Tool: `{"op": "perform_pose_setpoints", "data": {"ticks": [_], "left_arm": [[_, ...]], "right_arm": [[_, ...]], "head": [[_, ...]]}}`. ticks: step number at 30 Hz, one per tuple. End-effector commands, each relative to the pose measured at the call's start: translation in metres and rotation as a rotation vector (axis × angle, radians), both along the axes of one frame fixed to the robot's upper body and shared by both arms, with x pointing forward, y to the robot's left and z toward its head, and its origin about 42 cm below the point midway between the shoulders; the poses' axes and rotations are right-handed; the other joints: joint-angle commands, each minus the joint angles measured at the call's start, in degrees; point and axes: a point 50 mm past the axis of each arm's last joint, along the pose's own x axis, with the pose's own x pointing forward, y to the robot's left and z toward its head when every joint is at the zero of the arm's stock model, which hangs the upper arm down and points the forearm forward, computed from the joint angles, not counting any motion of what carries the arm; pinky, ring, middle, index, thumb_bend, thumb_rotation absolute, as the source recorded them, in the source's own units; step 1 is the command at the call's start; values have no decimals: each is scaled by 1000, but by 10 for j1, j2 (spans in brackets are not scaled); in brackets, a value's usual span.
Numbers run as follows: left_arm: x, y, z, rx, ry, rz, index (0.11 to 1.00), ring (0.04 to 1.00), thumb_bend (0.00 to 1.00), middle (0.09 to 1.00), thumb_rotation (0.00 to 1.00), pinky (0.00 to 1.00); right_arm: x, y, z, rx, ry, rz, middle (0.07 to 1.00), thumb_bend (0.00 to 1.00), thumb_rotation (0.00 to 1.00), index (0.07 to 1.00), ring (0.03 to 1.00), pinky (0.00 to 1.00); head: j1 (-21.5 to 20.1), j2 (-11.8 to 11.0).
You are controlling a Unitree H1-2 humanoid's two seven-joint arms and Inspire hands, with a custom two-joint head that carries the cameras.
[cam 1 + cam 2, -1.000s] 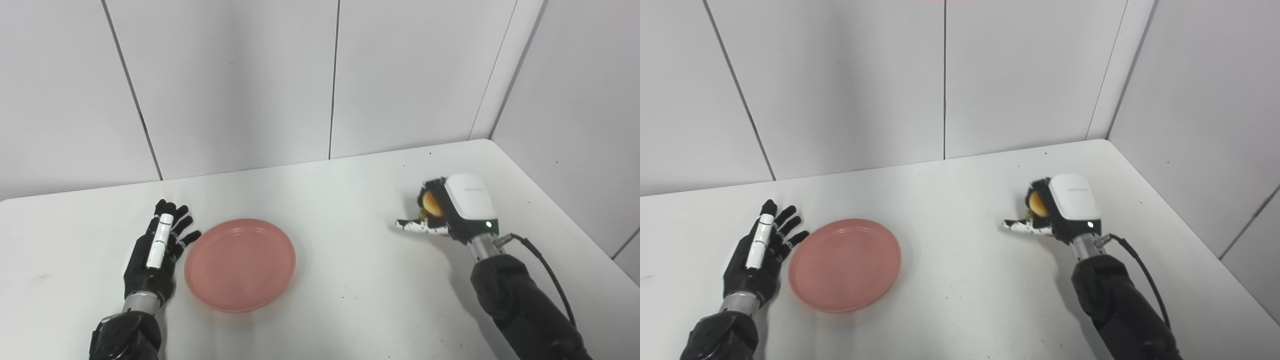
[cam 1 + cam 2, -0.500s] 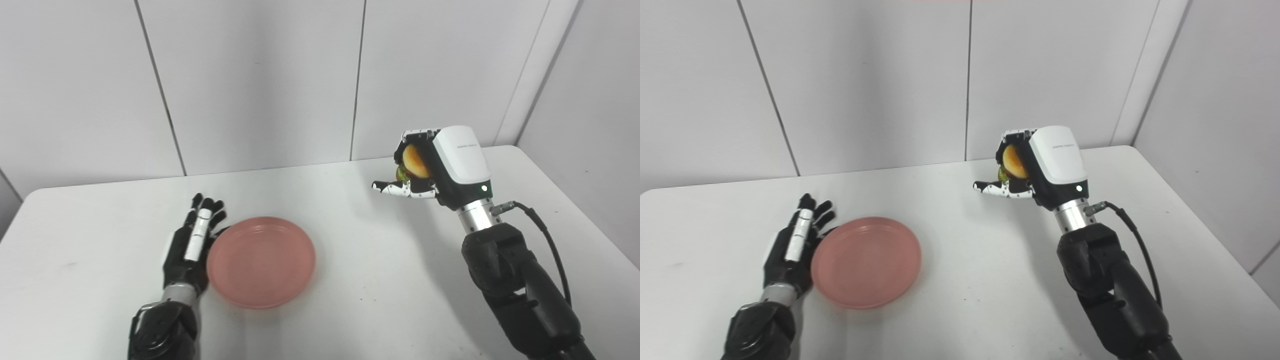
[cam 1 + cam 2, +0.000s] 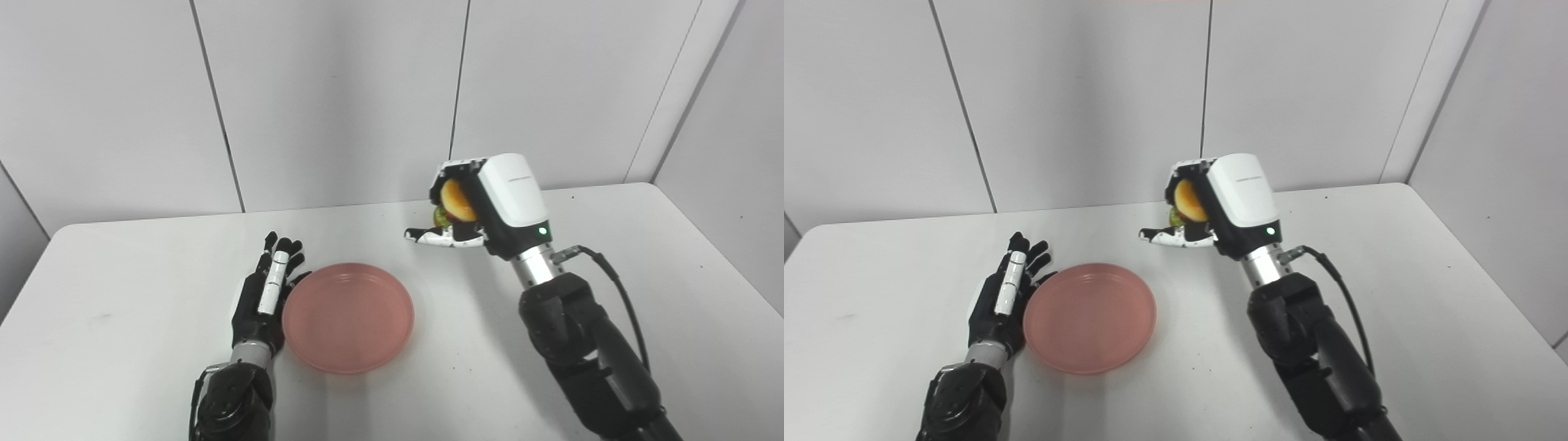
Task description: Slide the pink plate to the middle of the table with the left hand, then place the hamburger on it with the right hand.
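The right hand (image 3: pixel 484 205), white-backed with black and white fingers (image 3: pixel 456 168), has those fingers curled round a small hamburger (image 3: pixel 456 201) with a tan bun and a sliver of green at its lower edge, while its thumb juts out toward the left; the burger is held in the air, above the table and just beyond the far right rim of the plate, not yet over it. The left hand (image 3: pixel 264 303), black with 1 white-faced digit, lies flat on the table with its fingers straight and slightly fanned, holding nothing, its inner edge right against the left rim of the round, shallow pink plastic plate (image 3: pixel 348 316). Judging from this, the plate sits about mid-table, so the sliding step looks all but finished; what remains is to carry the burger over the dish, lower it and let go. The matte white table (image 3: pixel 643 294) with rounded corners shows a few dark specks. Behind and to the right stand plain pale grey wall panels (image 3: pixel 337 98) with thin dark seams, and a black cable (image 3: pixel 621 300) loops from the right wrist.
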Motion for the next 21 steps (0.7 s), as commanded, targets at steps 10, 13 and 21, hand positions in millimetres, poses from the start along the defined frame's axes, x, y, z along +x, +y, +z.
{"op": "perform_pose_setpoints", "data": {"ticks": [10, 13, 21], "left_arm": [[1, 1, 4, 12, -16, 25, 984, 886, 757, 880, 721, 737], [2, 0, 5, 14, -19, 28, 987, 887, 761, 878, 723, 742], [5, 5, 11, -27, -46, 58, 975, 886, 761, 863, 706, 726]], "right_arm": [[21, 73, -2, -35, 0, 142, 245, 530, 279, 319, 170, 119], [23, 76, -13, -52, 16, 158, 251, 532, 287, 324, 172, 121], [31, 85, -44, -112, 84, 182, 261, 549, 218, 340, 180, 129]], "head": [[14, -1], [19, -1], [23, 4]]}}
